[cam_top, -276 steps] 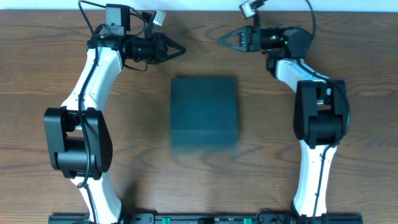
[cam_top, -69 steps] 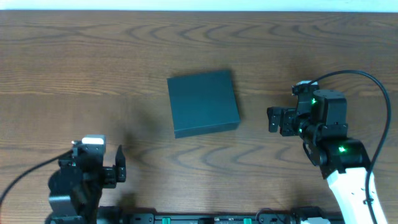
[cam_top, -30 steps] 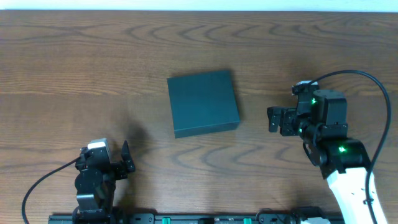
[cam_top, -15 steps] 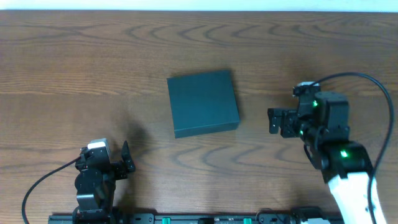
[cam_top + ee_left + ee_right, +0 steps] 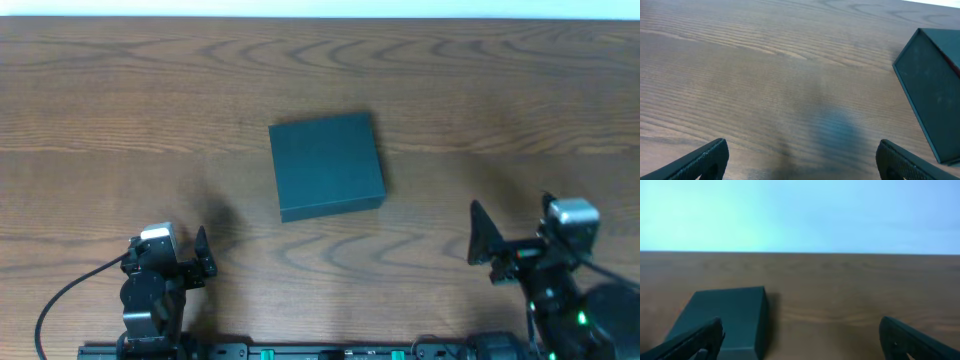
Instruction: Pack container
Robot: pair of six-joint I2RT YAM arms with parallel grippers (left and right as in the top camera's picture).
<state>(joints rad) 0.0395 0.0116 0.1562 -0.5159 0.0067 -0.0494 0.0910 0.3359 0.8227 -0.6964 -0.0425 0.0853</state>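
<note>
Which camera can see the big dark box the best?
Overhead: the box sits whole in frame, top and all four edges showing. The left wrist view cuts it off at the right edge. The right wrist view shows it low on the left, cut off at the bottom.

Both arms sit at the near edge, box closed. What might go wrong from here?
The matte dark teal square cardboard box lies closed and slightly skewed on the wooden table; prying its lid may just slide it. Nothing to pack is in view, so the open left gripper and right gripper may have nothing to load.
</note>
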